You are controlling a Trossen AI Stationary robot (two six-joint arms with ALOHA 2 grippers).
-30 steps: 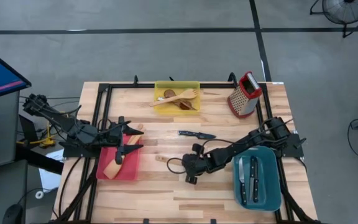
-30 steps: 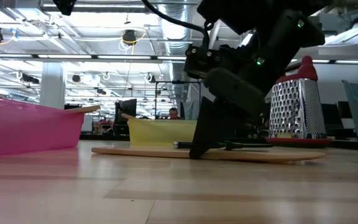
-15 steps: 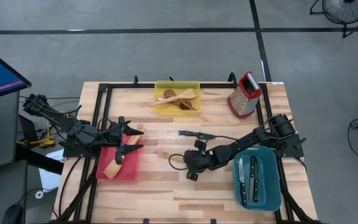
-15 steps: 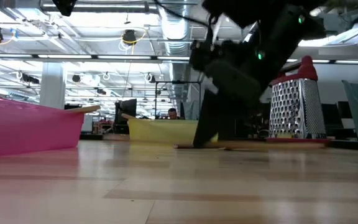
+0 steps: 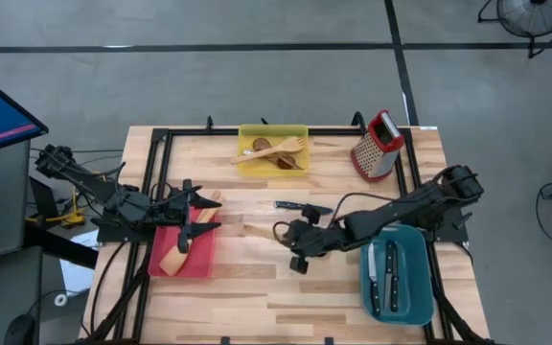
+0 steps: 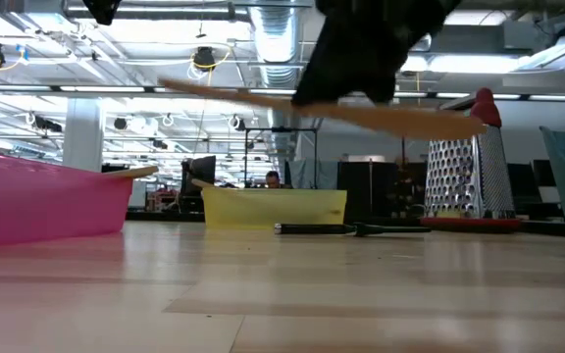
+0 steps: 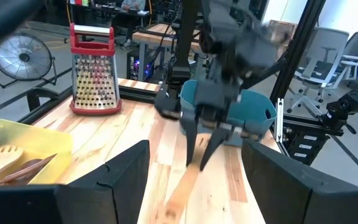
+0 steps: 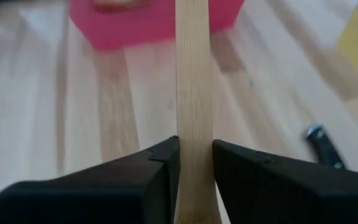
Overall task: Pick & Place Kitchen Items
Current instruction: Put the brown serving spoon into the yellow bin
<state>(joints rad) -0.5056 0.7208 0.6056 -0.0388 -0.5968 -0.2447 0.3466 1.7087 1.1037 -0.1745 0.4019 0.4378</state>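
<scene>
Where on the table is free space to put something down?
Bare wood lies along the near edge, between the red bin and teal bin. The middle is crowded: the right gripper holds a spatula beside the knife.

Even overhead lighting, bright in every view; ceiling strip lights (image 6: 116,88) glare across the top of the low view, with only soft shadows on the bench (image 5: 257,287). Right end effector (image 8: 195,163) and its wooden spatula (image 8: 194,74) are motion-blurred in low and left wrist views. Right wrist background is out of focus.
</scene>
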